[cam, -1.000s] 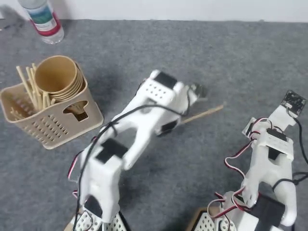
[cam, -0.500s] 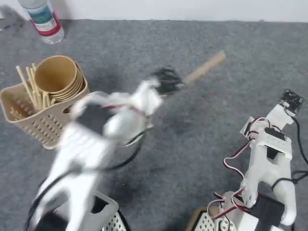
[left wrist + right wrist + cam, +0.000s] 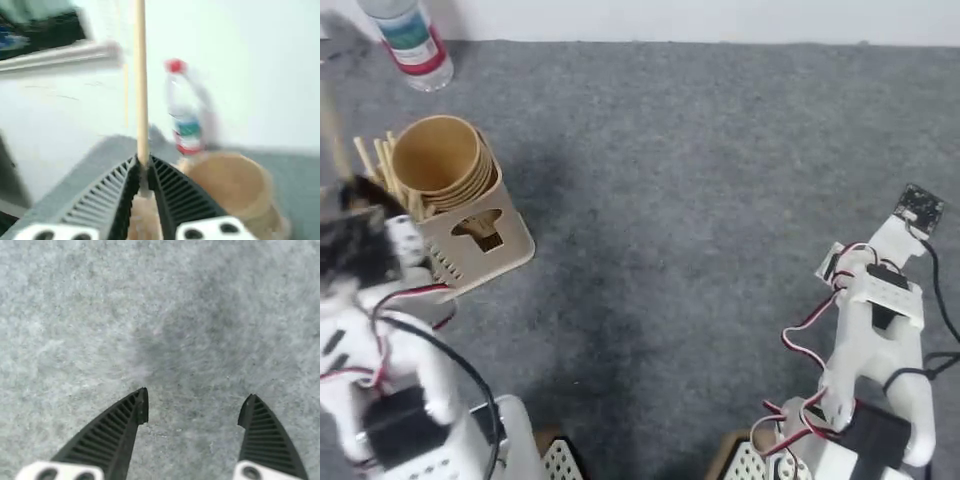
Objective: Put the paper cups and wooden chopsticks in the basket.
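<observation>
Now, at the left edge of the table: the left gripper (image 3: 143, 172) is clamped tight on a single pale wooden chopstick (image 3: 140, 90). The stick is pinched near its lower end between the ribbed black jaws and stands almost upright above them. From the high view this arm is blurred. Its gripper sits at the left end of the beige perforated plastic basket (image 3: 470, 250), and the held stick rises past that end; I cannot tell whether it is over the rim or just outside it.

Inside the basket: a nested stack of tan paper cups (image 3: 435, 150) lying tilted with the mouth facing up. Beside the stack, a loose bundle of wooden chopsticks (image 3: 375, 170) leans against the left end.

Behind the basket, near the wall, stands a clear plastic bottle with a red cap and a red and green label (image 3: 412, 40).

The white right arm (image 3: 875, 330) is folded at the right side of the table, well apart from the basket. The right gripper (image 3: 195, 407) has its jaws spread wide, holding nothing, above bare grey carpet (image 3: 700, 150).
</observation>
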`<state>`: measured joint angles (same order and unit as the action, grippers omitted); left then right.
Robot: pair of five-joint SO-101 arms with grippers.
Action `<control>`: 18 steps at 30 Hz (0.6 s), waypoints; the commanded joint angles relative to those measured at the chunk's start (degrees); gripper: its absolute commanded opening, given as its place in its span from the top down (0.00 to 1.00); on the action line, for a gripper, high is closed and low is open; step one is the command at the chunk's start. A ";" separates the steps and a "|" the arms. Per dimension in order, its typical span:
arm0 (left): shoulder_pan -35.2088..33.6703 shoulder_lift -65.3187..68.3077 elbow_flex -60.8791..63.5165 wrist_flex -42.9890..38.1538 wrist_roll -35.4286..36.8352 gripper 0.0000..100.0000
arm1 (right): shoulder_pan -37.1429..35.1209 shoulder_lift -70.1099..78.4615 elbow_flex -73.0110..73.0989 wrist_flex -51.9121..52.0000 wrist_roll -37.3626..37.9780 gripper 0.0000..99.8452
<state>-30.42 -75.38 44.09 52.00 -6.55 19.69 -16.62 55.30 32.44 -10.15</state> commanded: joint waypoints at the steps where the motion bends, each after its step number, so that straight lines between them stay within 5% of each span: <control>1: -8.09 -9.41 24.13 -28.31 7.47 0.99 | -0.84 0.04 -3.78 -0.04 3.25 0.70; 10: -8.70 -12.40 44.62 -54.24 8.18 0.99 | -2.07 0.13 -3.78 -0.04 3.52 0.70; 18: -6.77 -12.40 46.81 -57.58 8.44 0.99 | -2.07 0.13 -3.78 -0.04 3.52 0.70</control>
<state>-38.68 -87.08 90.95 -4.09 1.19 18.11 -16.53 55.30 32.44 -7.60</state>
